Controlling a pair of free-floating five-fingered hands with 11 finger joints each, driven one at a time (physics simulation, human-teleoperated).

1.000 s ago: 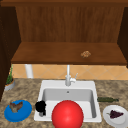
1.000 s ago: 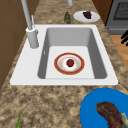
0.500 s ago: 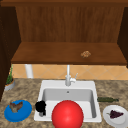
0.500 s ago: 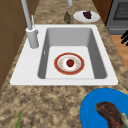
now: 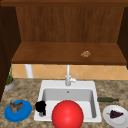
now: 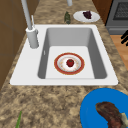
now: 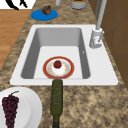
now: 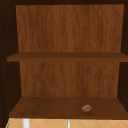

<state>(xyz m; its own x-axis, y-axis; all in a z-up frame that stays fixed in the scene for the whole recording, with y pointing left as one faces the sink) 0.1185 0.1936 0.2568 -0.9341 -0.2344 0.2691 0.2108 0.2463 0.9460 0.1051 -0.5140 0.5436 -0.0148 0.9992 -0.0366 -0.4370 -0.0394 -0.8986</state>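
Front view faces the sink (image 5: 67,93) and wall shelf (image 5: 67,53) head-on from mid range. Left and right side views look down along the sink (image 6: 67,50) from opposite ends, close in, sharing the basin. Upper view faces the shelf (image 8: 67,107), shared with front.

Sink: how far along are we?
Done: a red fruit sits on the rimmed plate in the sink. In hand: nothing visibly held; the left hand hangs by the sink's front left corner, beside the blue plate. Untouched: its meat, the grapes, the green bottle.
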